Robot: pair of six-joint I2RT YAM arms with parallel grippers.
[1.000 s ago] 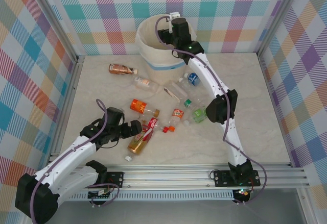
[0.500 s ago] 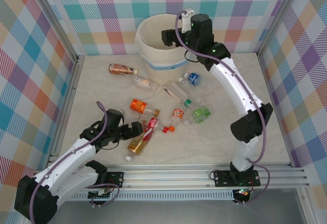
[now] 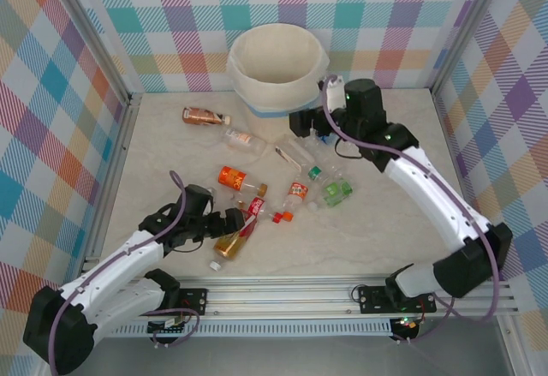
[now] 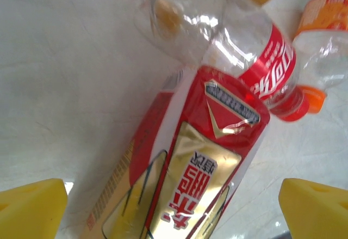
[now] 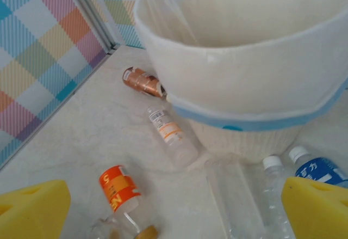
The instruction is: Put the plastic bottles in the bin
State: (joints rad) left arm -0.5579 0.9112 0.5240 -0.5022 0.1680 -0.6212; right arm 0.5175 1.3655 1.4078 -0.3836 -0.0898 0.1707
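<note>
Left gripper [image 3: 228, 225]: jaws fully apart, straddling a red-and-gold labelled bottle [image 4: 190, 179] towards the near-left corner of the table [image 3: 154, 153]. In the left wrist view both yellow pads [image 4: 32, 209] stand clear of the label, and the frame cuts off the bottle's lower end. A clear red-labelled bottle [image 4: 261, 70] lies just beyond it; its upper part is blurred by glare.

Right gripper [image 3: 306, 123]: jaws apart, nothing between the pads, poised just in front of the bin [image 3: 278, 93], which stands at the middle of the table's far edge. The bin's floor cannot be seen (its contents cannot be told).

The plastic bottles [image 3: 295, 194] lie scattered on the table between the bin and the left gripper. A blue-labelled bottle [image 5: 321, 173] is partly covered by the right pad. A brown bottle [image 5: 144, 82] lies in the open to the left of the bin.
</note>
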